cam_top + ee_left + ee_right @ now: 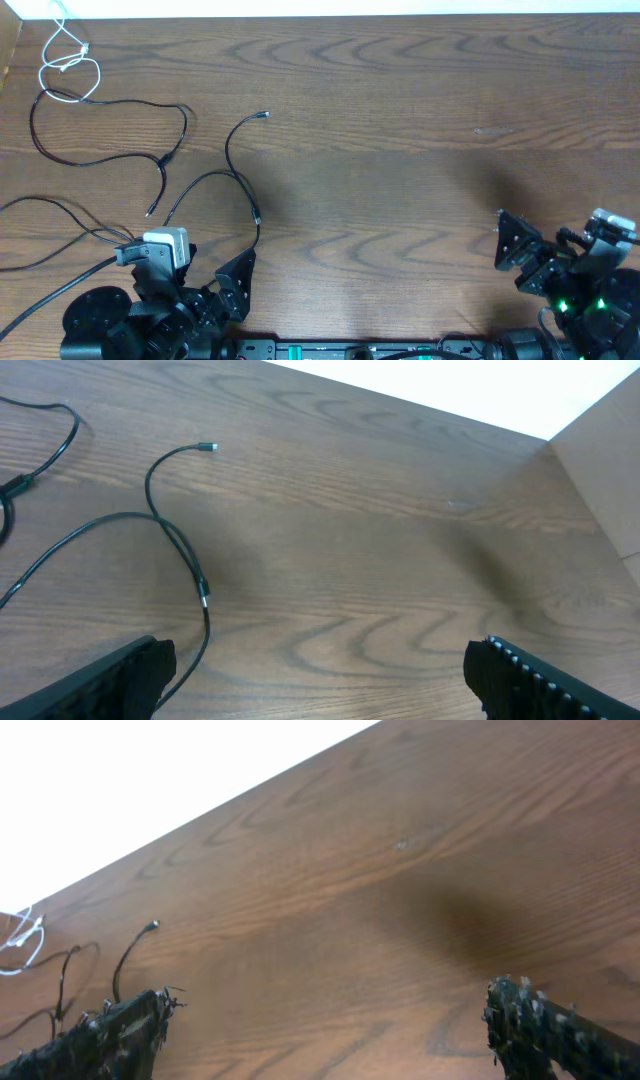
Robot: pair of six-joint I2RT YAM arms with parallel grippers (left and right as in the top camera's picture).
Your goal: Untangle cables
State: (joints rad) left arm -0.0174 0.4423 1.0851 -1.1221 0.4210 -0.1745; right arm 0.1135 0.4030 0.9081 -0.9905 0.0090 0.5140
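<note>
worktop [400,120]: brown wood grain, matte | beyond far edge: bright white band [400,6] | light: even, soft faint shadows

The table [400,120] was brown with wavy wood grain. Beyond the black left pincer [315,660], one cable [66,66] was white, the other cables [186,122] black.

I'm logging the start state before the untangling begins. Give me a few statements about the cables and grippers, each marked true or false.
1. The white cable lies near the far left corner of the table. True.
2. The left gripper is shut on a black cable. False: it is open and holds nothing.
3. The right gripper is open and empty. True.
4. The black cables spread over the table's right half. False: they all lie on its left half.
</note>
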